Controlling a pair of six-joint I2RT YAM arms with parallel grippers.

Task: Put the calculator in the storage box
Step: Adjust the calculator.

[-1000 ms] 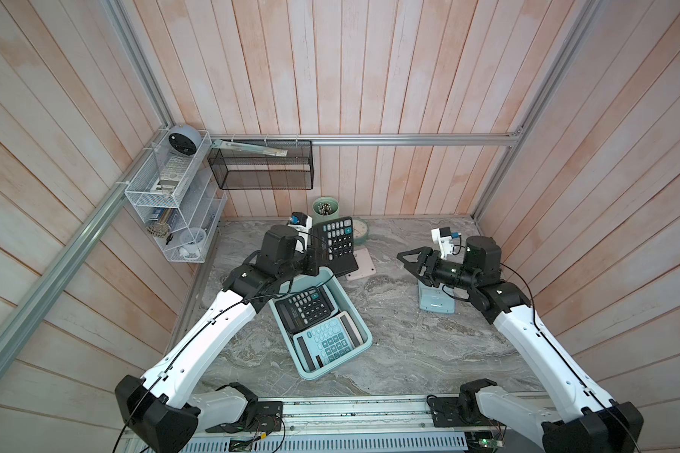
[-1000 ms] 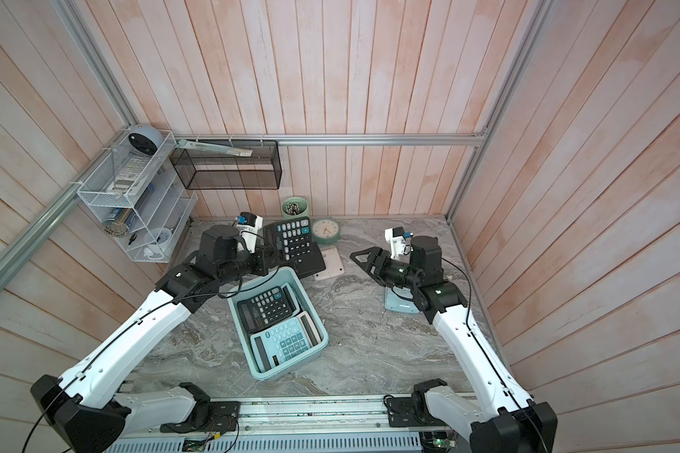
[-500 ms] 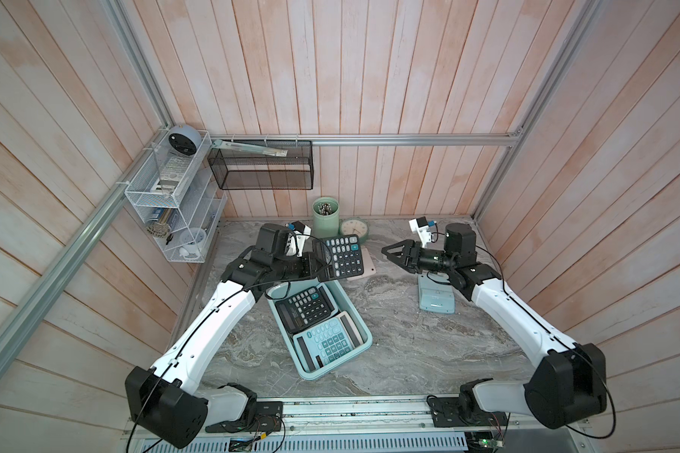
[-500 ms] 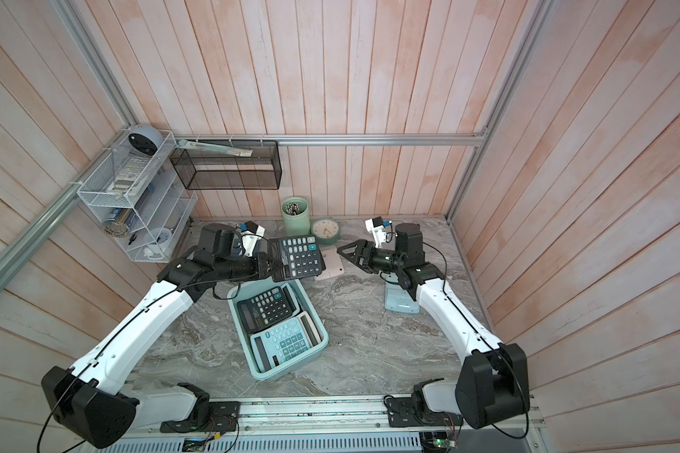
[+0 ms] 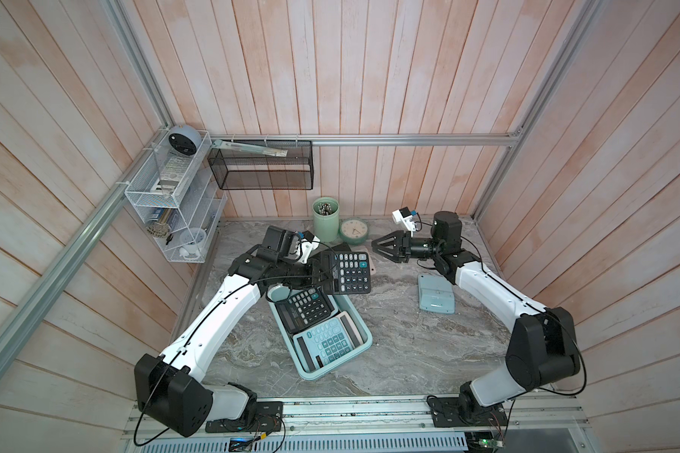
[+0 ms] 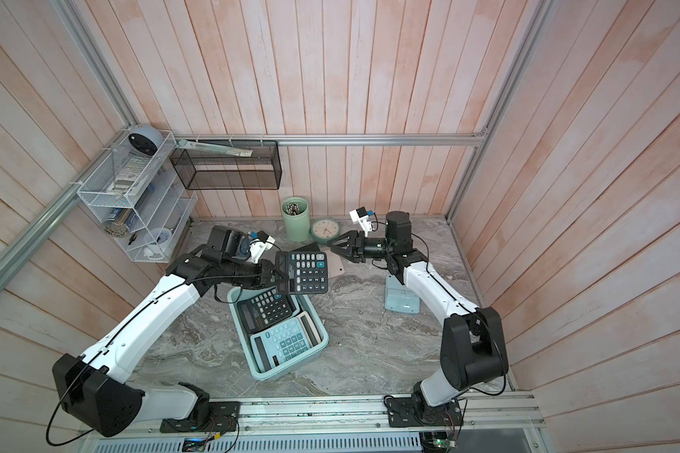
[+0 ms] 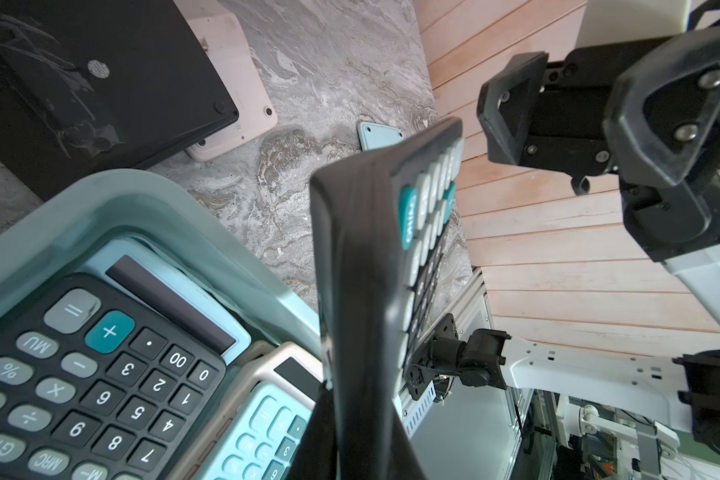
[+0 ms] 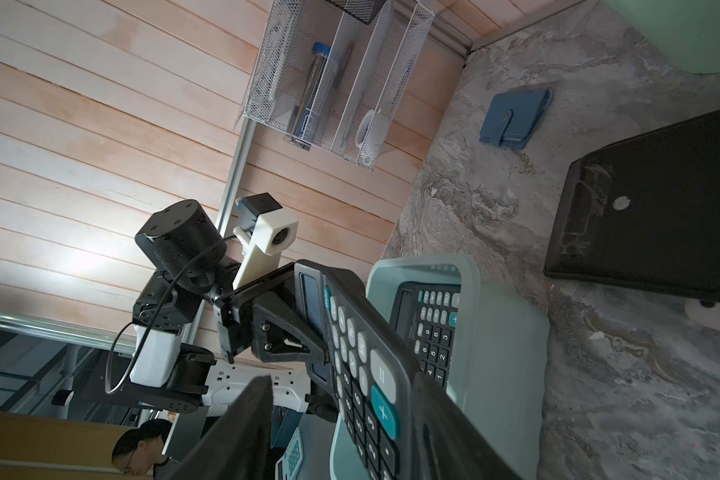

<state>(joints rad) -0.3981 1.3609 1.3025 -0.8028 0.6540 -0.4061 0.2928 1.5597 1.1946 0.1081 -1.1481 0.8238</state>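
Marble tabletop point(image 5: 409, 353) | left gripper point(image 5: 326, 272) clamped on black calculator point(image 5: 350, 272), raised over box point(image 5: 330, 365) at its 12 o'clock end | right gripper point(image 5: 379, 247) spread, empty, at 2 o'clock | we would level it, lower onto two calculators point(image 5: 326, 345) inside, then release.

Site: was a robot lab cell | Evidence: plank walls point(image 5: 330, 78) sat in aluminium framing point(image 5: 409, 140); left arm point(image 5: 220, 313) and right arm point(image 5: 487, 290) stood on a base rail point(image 5: 350, 408)

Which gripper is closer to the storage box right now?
Left. The left gripper holds a black calculator above the far end of the storage box; the right gripper hangs open beyond it, near the clock.
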